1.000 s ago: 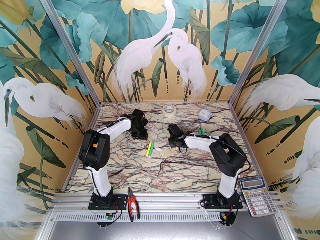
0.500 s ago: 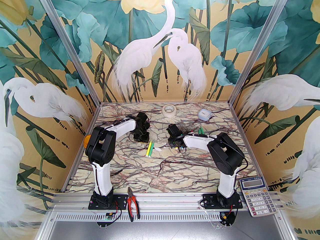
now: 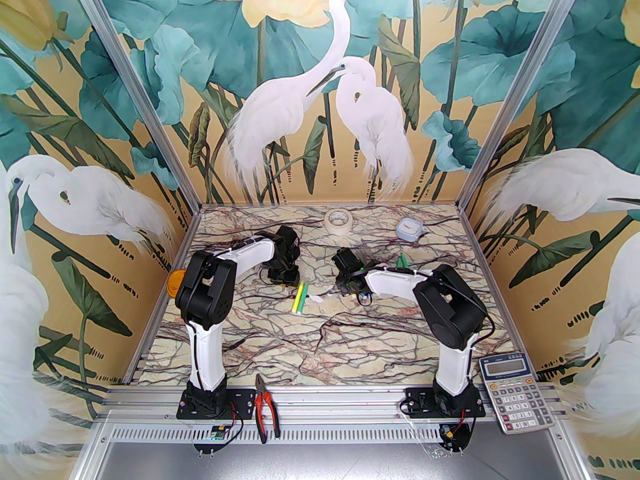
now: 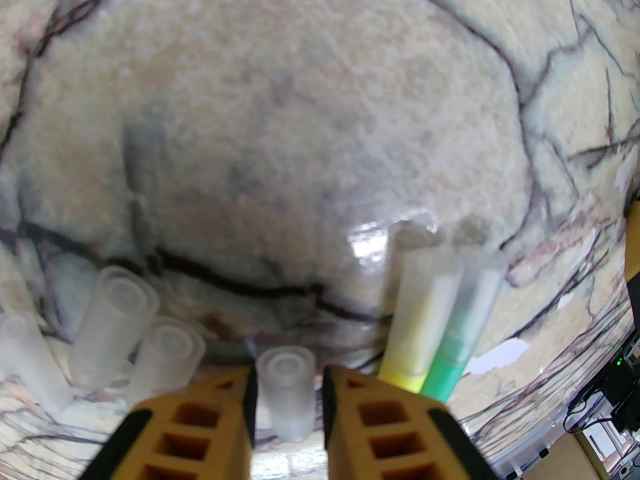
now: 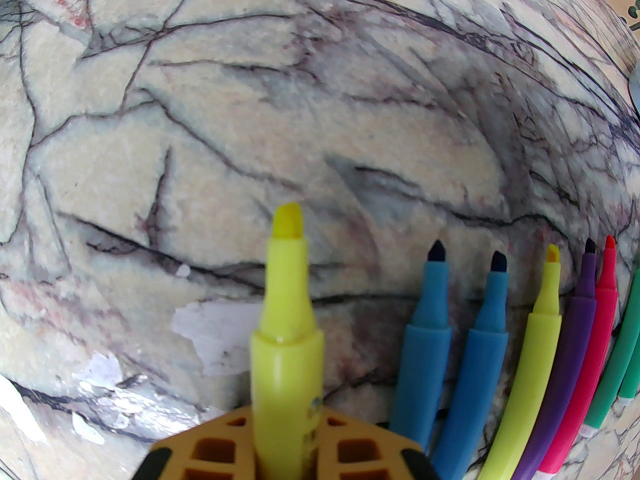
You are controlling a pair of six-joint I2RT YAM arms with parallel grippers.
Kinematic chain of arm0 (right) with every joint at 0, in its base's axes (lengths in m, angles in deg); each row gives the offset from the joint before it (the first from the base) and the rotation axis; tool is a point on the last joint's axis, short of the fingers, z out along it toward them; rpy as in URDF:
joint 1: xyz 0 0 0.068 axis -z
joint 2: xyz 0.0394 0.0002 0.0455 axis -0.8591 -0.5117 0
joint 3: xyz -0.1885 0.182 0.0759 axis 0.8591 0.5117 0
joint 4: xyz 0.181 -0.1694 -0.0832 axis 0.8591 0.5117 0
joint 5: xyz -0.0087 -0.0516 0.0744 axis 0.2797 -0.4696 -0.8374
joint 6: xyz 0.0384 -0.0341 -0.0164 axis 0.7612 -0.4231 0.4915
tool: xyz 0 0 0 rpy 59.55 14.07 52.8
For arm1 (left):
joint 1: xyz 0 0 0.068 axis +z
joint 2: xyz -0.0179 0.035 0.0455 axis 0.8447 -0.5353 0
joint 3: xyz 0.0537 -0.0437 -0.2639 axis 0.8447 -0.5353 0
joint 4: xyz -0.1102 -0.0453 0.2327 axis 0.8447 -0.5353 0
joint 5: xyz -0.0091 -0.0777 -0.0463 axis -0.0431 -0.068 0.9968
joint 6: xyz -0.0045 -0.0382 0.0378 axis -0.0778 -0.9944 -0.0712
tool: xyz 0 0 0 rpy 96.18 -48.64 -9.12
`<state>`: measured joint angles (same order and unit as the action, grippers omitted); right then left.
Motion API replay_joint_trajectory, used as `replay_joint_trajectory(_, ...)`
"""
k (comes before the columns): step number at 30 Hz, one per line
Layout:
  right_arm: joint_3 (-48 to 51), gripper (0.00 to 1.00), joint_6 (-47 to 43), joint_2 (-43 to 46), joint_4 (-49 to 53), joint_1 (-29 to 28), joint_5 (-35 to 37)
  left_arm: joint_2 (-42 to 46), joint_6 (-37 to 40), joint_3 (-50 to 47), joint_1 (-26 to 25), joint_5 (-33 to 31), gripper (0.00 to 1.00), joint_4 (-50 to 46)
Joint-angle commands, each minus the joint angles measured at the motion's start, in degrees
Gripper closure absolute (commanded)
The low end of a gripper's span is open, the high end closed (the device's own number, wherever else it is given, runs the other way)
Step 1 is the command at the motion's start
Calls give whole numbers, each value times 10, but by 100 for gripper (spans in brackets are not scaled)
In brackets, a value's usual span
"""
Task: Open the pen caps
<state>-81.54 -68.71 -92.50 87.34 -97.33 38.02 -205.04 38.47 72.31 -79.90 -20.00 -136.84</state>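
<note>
Pen cap [image 4: 287,408] sits between the left gripper's [image 4: 289,375] narrowly parted jaws, a sliver of gap showing. It is probably being dropped beside the loose caps [image 4: 115,318], left of the table's [image 3: 325,348] centre. The right gripper [image 5: 287,418] clamps a bared yellow marker [image 5: 285,318] next to the other uncapped markers [image 5: 430,318]. Two capped markers [image 4: 430,318] lie close by.

From above, the left gripper [image 3: 284,279] and right gripper [image 3: 354,292] hide their fingertips beneath their own wrists. Close up, blur leaves it unclear whether the left fingers [image 4: 235,418] touch the cap [image 4: 289,393] between them. The yellow marker [image 5: 286,328] and the row of markers [image 5: 545,348] beside it are cut off by the bottom edge
</note>
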Motion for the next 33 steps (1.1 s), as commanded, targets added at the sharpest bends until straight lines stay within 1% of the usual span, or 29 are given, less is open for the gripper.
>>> replay_joint_trajectory(1,-15,83,3,-8,22,3,21,-7,-4,11,-2,-13,70,2)
replay_joint_trajectory(7,-24,77,-3,0,43,4,42,25,-8,2,-2,10,67,20)
replay_joint_trajectory(10,-25,74,-8,7,50,4,50,43,-13,-2,-2,14,64,31)
replay_joint_trajectory(12,-25,72,-11,10,53,4,55,54,-16,-5,-1,14,61,40)
replay_joint_trajectory(15,-26,71,-11,14,58,3,60,68,-22,-14,2,17,61,53)
replay_joint_trajectory(19,-30,69,-16,28,70,-2,59,108,-39,-50,17,30,58,93)
replay_joint_trajectory(23,-48,66,-22,40,88,-16,42,154,-59,-96,53,73,51,148)
replay_joint_trajectory(26,-72,65,-16,36,99,-35,20,183,-72,-131,81,90,46,183)
replay_joint_trajectory(31,-102,61,23,20,88,-62,-52,227,-90,-187,114,79,39,229)
replay_joint_trajectory(33,-112,60,38,10,77,-71,-83,245,-101,-208,126,73,38,245)
